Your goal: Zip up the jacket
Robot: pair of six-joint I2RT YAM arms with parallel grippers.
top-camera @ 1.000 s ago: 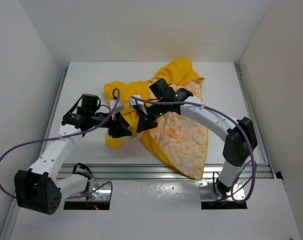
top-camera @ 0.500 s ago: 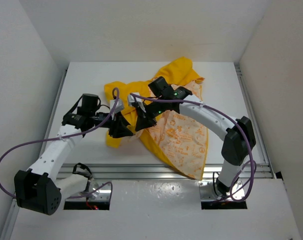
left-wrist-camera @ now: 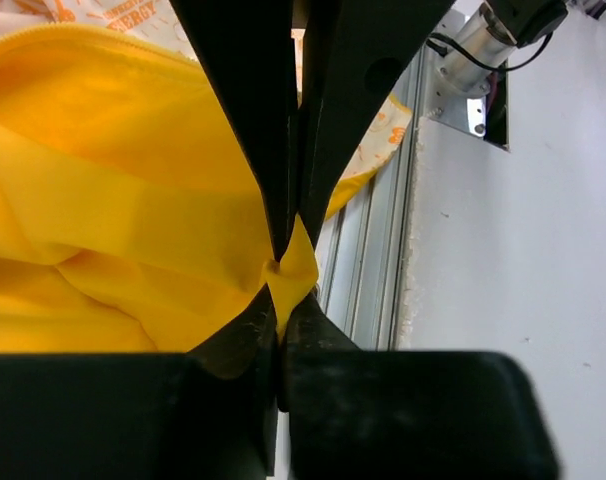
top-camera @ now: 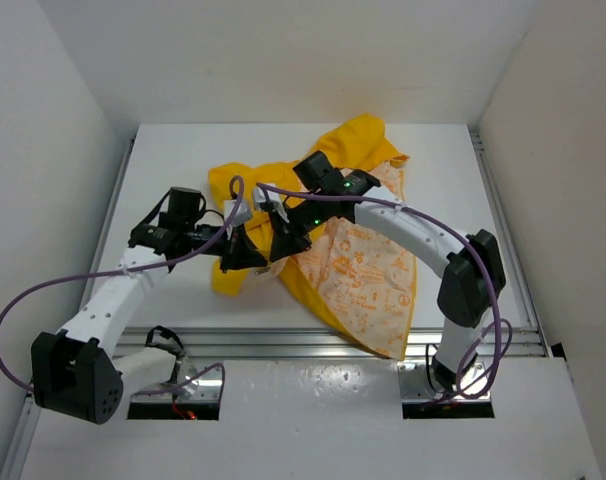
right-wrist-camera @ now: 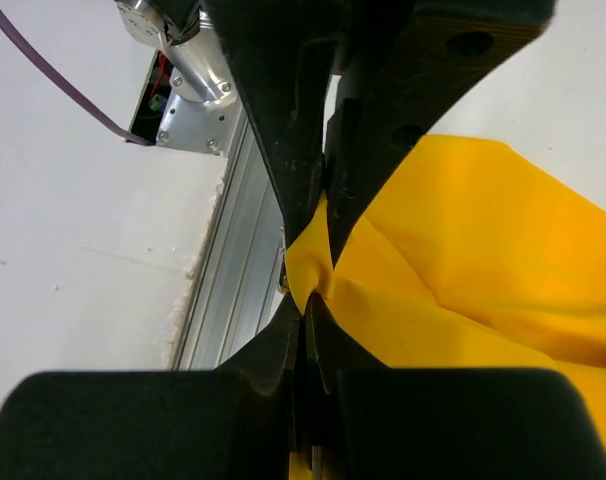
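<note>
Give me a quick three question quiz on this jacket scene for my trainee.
1. True or false: the left jaws and the right jaws each pinch yellow fabric of the jacket.
2. The print on the white lining is: A blue, B orange, C green?
3. Is the jacket zipped shut?
Key: 1 true; 2 B; 3 no, it lies open with the lining showing.

The jacket [top-camera: 365, 140] lies crumpled and open mid-tabletop [top-camera: 183, 160], yellow bunched toward nine o'clock, its white orange-printed lining [top-camera: 375, 280] spread toward five.
</note>
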